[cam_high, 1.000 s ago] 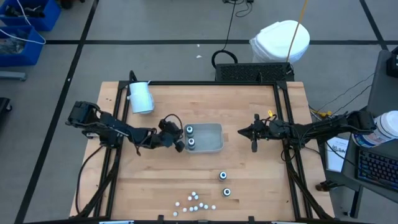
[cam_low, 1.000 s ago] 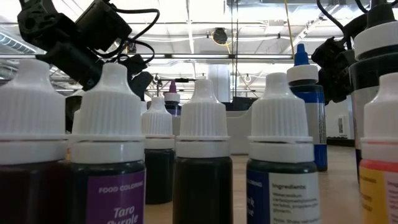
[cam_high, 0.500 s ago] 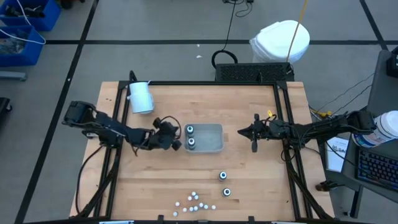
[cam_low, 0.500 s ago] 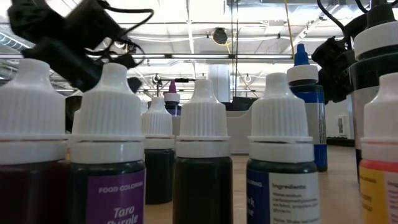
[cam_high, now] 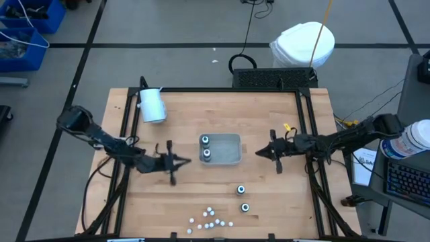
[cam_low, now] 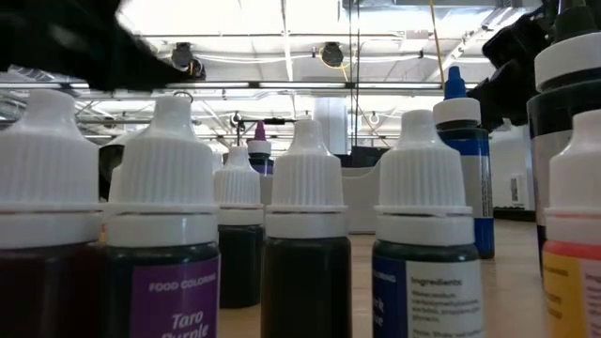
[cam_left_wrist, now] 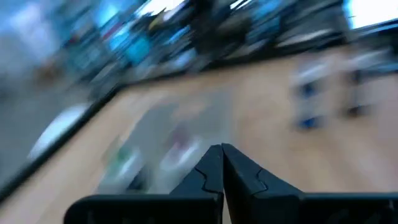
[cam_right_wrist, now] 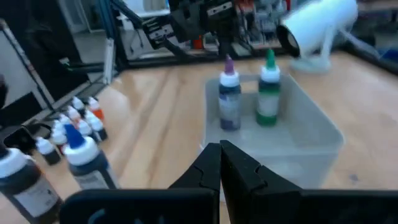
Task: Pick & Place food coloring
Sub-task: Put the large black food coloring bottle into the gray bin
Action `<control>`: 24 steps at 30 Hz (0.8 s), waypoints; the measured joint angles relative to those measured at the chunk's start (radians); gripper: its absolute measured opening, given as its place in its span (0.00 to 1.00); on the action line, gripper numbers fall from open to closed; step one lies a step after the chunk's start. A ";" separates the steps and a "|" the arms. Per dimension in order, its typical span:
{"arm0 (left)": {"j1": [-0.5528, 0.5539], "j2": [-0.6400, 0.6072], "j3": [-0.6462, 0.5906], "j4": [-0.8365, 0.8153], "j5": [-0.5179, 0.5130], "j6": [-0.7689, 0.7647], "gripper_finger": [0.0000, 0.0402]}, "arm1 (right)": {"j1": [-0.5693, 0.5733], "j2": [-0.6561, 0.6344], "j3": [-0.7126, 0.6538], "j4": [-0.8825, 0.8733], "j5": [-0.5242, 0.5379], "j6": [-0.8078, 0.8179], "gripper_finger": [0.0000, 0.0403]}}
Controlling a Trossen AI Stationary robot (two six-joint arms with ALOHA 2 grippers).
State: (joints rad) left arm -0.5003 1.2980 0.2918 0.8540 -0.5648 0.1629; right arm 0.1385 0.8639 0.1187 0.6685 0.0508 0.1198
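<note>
- Your food coloring: two capped bottles (cam_high: 205, 147) stand in the grey tray (cam_high: 232, 158) (purple and green tips), others wait near the table's front edge.
- Left gripper (cam_high: 180, 160) and right gripper (cam_high: 263, 152): fingers pressed together, empty.

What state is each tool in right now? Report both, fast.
Left tool: closed, holding nothing.
Right tool: closed, holding nothing.

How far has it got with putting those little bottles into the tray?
Two bottles already stand in the grey tray. Nothing is in hand: the left gripper and right gripper are both shut and empty. Two larger bottles and the cluster of tiny ones wait on the table.
</note>
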 joint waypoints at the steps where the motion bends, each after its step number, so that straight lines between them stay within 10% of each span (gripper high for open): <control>1: -0.002 -0.026 0.008 0.003 0.079 0.058 0.01 | 0.017 0.001 0.000 0.006 0.024 -0.015 0.00; 4: 0.010 -0.137 0.046 -0.086 0.207 0.150 0.01 | 0.051 0.002 0.000 0.020 0.078 -0.043 0.00; 14: -0.035 -0.716 0.088 -0.518 0.187 0.221 0.01 | 0.068 0.001 0.002 0.023 0.075 -0.076 0.00; 24: -0.037 -0.645 -0.195 -0.144 0.062 0.122 0.00 | 0.114 0.002 0.004 0.068 0.050 -0.165 0.00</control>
State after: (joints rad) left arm -0.5372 0.6527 0.0967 0.7099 -0.5023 0.2845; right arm 0.2524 0.8654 0.1230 0.7362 0.1005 -0.0454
